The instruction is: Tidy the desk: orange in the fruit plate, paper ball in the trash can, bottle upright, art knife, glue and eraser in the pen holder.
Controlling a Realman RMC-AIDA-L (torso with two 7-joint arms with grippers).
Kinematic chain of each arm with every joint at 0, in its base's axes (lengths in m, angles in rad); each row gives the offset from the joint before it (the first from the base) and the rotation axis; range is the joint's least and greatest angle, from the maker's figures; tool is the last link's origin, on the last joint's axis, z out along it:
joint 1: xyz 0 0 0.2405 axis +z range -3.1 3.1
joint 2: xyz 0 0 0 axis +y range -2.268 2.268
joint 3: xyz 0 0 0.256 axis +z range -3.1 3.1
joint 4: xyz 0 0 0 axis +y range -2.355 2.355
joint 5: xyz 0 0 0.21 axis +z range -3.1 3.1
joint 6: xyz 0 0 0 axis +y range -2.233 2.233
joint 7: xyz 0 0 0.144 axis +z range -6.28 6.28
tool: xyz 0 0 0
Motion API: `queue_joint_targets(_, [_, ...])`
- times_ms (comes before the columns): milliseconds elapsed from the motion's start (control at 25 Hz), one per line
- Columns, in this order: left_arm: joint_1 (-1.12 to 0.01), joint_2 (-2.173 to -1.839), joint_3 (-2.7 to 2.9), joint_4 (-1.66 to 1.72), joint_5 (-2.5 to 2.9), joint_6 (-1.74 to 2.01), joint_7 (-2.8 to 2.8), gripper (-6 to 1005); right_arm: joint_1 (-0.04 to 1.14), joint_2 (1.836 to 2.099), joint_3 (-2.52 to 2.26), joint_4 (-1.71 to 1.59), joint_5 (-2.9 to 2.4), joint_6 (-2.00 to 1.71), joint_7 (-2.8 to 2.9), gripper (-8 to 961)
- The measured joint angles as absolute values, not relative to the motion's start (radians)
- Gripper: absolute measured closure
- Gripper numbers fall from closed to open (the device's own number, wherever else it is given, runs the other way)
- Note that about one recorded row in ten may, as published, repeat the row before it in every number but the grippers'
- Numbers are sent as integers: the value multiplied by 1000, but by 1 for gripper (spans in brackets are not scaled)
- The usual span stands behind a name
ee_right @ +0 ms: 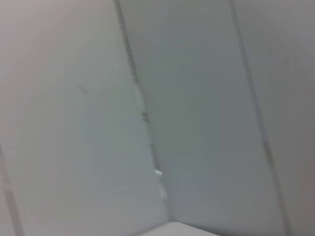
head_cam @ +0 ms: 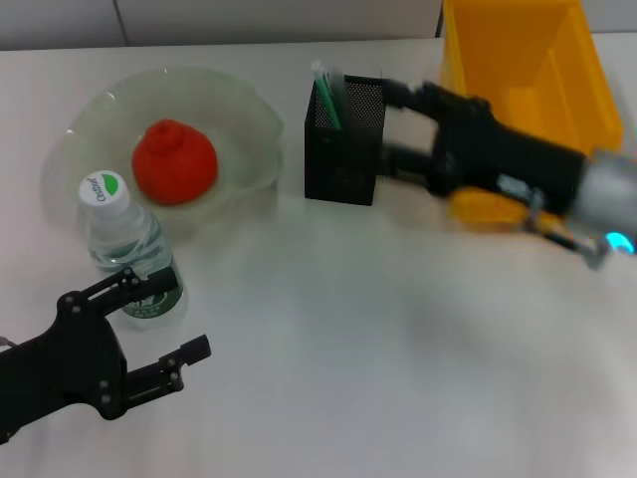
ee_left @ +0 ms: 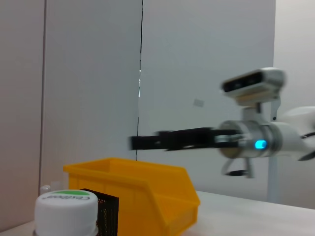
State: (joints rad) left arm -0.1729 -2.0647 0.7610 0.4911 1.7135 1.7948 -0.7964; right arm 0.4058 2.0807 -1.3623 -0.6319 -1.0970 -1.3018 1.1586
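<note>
Right hand (head_cam: pixel 390 127) open, empty, fingers well above pen holder's height; clear of it. Left hand (head_cam: pixel 164 334) open beside upright bottle (head_cam: pixel 129 249).

Bright, even light (right gripper (head_cam: pixel 390 124) motion-blurred).

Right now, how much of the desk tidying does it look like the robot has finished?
Mostly done, it seems. The orange sits in the fruit plate, and the bottle stands upright. The right hand hovers, fingers apart, by the pen holder, which already holds something green. The left hand waits open near the bottle. No loose items show on the desk; the trash can's contents aren't visible.
</note>
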Motion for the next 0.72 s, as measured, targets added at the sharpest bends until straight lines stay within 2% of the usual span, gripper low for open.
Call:
queue_joint_targets(40, [-173,-2064,761,493,1714,1796,-800,234,344,2080,-1353,-692,-1177,-1383,1200,272])
queue_joint_targets(240, [-169,-2060,766,500,1724,1797,-801,234,247,2078,-1273,-792,-1469,-1562,1237,191])
queue_joint_targets(560, [-167,-2057,765,502,1766,1802,-802,234,238,2080,-1220,-778,-1609,-1640,1231,109])
queue_joint_targets(720, [-165,-2057,767,502,1768,1805,-802,234,241,2081,-1221,-778,-1616,-1637,1220,109])
